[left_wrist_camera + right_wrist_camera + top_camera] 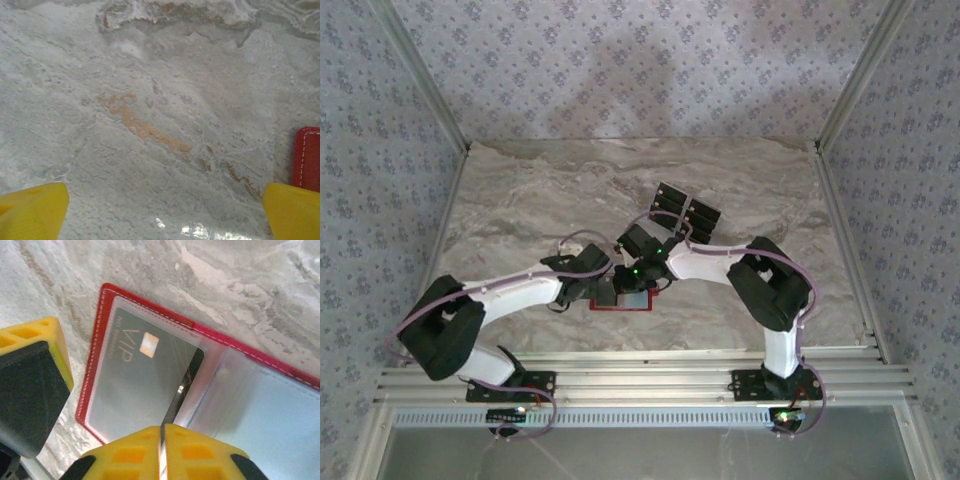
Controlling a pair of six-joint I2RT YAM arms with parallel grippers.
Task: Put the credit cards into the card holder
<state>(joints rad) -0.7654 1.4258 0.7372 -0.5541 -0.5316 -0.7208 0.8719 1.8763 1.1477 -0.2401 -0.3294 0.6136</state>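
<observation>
The red card holder point(102, 325) lies open on the table, its pale inside point(280, 410) facing up. A grey credit card point(135, 385) marked VIP sits in its clear left pocket, with a dark corner sticking out. My right gripper point(163, 440) is shut on that card's thin near edge. From above, the card holder point(620, 310) lies under both wrists. My left gripper point(162, 215) stands wide open over bare table just left of the card holder point(307, 157), with nothing between its fingers. More black credit cards point(685, 208) lie farther back.
The marble-patterned table point(520, 200) has raised rails on the left and right and patterned walls behind. One yellow finger of the left gripper point(30, 385) stands close beside the holder's left edge. Both arms point(720, 260) converge at the table's middle front.
</observation>
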